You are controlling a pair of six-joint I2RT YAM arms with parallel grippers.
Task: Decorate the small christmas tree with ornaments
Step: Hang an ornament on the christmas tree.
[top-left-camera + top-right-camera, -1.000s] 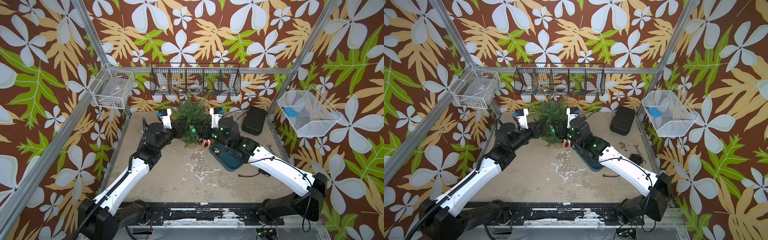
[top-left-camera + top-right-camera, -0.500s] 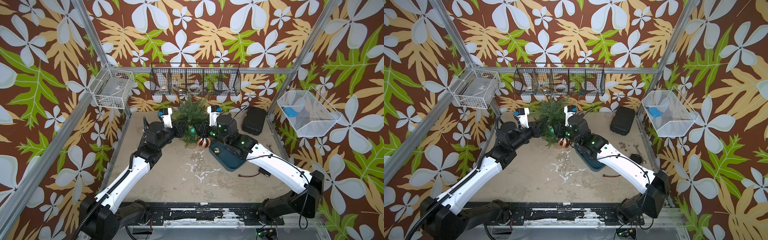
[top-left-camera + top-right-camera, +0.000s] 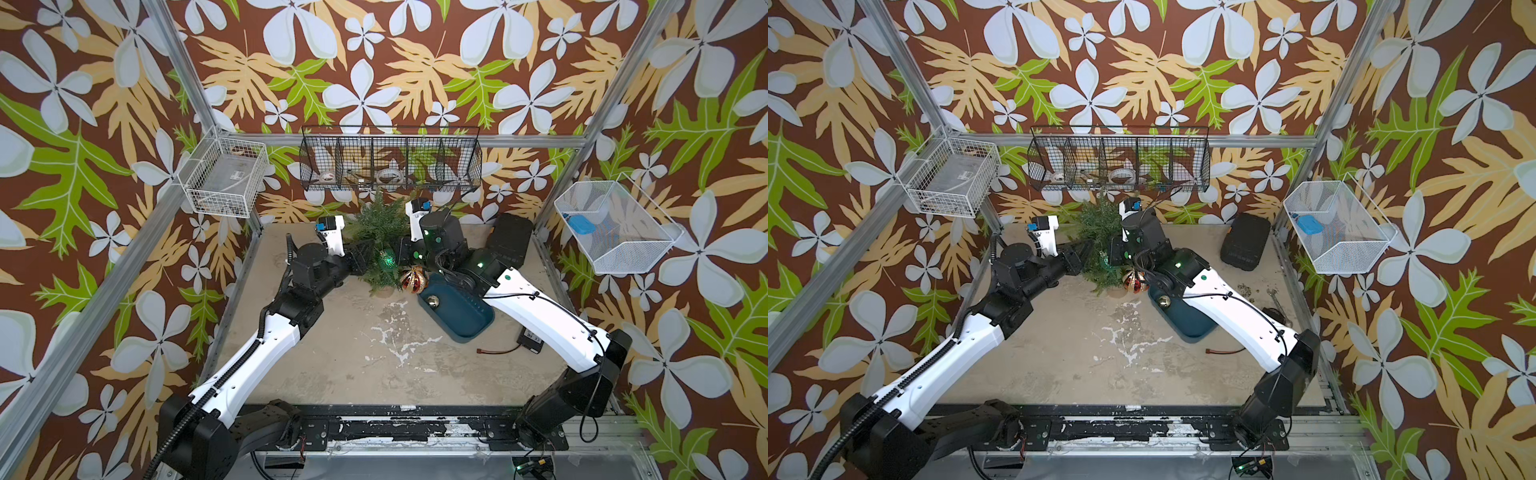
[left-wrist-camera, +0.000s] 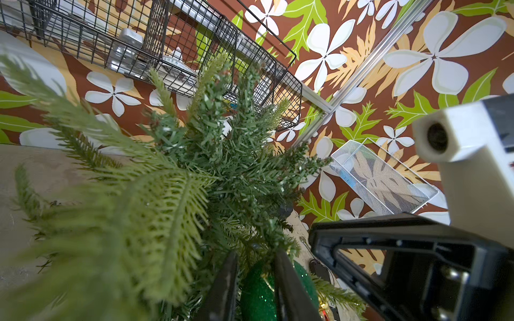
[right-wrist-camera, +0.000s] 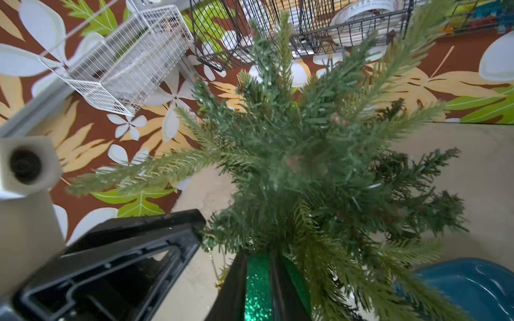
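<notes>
The small christmas tree (image 3: 376, 226) (image 3: 1096, 220) stands at the back middle of the table. A glittery green ball (image 3: 387, 258) (image 4: 258, 294) (image 5: 257, 291) hangs low on its front. My left gripper (image 3: 368, 255) (image 4: 256, 251) reaches in from the left. Its jaws are narrowly apart on a branch just above the ball. My right gripper (image 3: 401, 253) (image 5: 257, 255) comes in from the right and is shut, its tips buried in needles above the same ball. A red-and-gold striped ornament (image 3: 414, 280) hangs at the tree's lower right. A gold ball (image 3: 433, 300) lies in the blue tray (image 3: 465, 320).
A black case (image 3: 509, 241) lies at the back right. A small black device with a cable (image 3: 530, 338) sits right of the tray. A black wire basket (image 3: 390, 160) hangs just above the tree. White baskets (image 3: 226, 178) (image 3: 615, 226) hang on the side walls.
My right gripper has barely moved at the tree beside the green ball, and its jaws have closed. The left gripper and the ornaments have stayed put.
</notes>
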